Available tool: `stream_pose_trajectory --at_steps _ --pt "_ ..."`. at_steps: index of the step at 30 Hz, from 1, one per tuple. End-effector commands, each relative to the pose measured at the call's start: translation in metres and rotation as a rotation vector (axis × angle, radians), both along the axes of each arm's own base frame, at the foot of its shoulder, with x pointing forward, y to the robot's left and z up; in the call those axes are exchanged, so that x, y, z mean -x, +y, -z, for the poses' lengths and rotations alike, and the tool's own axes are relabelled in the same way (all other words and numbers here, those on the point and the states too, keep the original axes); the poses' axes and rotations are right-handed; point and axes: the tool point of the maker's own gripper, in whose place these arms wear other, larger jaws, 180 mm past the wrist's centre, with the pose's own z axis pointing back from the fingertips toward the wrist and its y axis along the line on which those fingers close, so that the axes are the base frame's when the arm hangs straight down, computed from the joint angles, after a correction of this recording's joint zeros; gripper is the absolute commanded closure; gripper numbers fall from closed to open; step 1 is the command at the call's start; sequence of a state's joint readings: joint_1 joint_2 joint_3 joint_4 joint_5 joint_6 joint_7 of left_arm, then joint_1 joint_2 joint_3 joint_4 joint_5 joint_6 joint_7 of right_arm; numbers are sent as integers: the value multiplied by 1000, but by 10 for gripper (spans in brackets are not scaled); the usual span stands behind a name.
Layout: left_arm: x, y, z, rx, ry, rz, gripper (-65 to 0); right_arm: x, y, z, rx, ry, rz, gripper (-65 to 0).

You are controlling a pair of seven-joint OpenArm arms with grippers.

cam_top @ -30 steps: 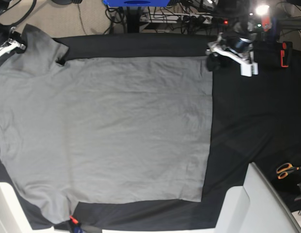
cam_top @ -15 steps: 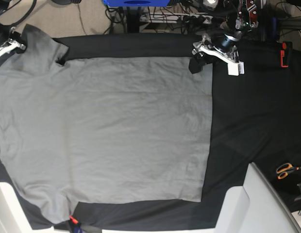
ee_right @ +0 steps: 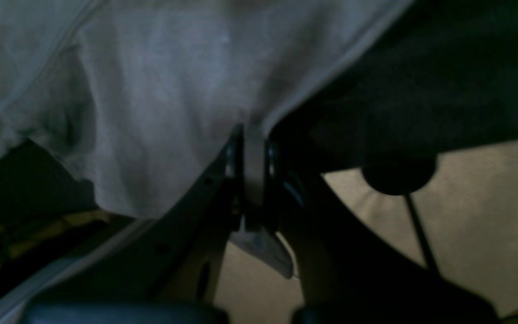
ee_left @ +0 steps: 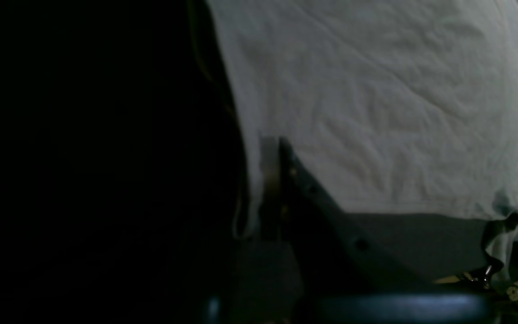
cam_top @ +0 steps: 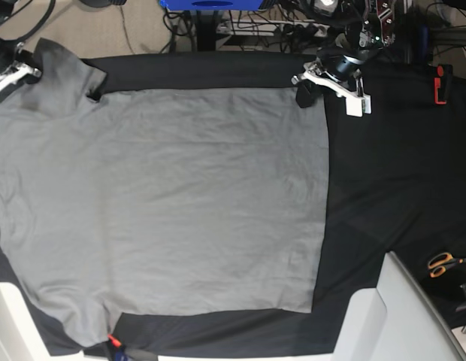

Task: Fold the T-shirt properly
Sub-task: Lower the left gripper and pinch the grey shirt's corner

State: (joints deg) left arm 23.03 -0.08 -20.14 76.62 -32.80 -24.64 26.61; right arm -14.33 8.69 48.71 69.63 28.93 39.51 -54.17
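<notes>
Since the earlier base frame, left gripper [cam_top: 304, 94] has advanced onto the hem corner of the T-shirt [cam_top: 165, 203], which lies flat on the black tablecloth [cam_top: 391, 173].

Left wrist: jaws closed, pinching that corner.

Right wrist: right gripper [ee_right: 252, 162] clamps the sleeve edge.

Step in hand: corner grasps. Next: lift both and fold across.

The left pincer [cam_top: 304, 95] has slid in from beyond the T-shirt [cam_top: 165, 203], crossing the black cloth to reach the shirt's far hem corner. A second ago its jaws stood apart; now they've snapped together, and the wrist view shows grey fabric pinched between them at that corner.
</notes>
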Motion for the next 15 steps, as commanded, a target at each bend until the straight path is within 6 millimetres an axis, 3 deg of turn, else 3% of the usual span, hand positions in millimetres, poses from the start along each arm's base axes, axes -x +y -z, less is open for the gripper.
stream_pose_trajectory --at_steps 1,4,9,15 --pt "12 -3 7 -19 58 32 0 -1 7 0 -10 4 -31 -6" --pt "10 0 4 -26 50 31 0 -6 6 -3 1 -8 -41 -6" --pt "-1 3 -15 -52 -8 41 0 -23 -5 -28 81 -63 -80 -6" --pt "-27 3 -36 -75 -77 37 0 -48 -13 -43 106 -85 -106 -6"
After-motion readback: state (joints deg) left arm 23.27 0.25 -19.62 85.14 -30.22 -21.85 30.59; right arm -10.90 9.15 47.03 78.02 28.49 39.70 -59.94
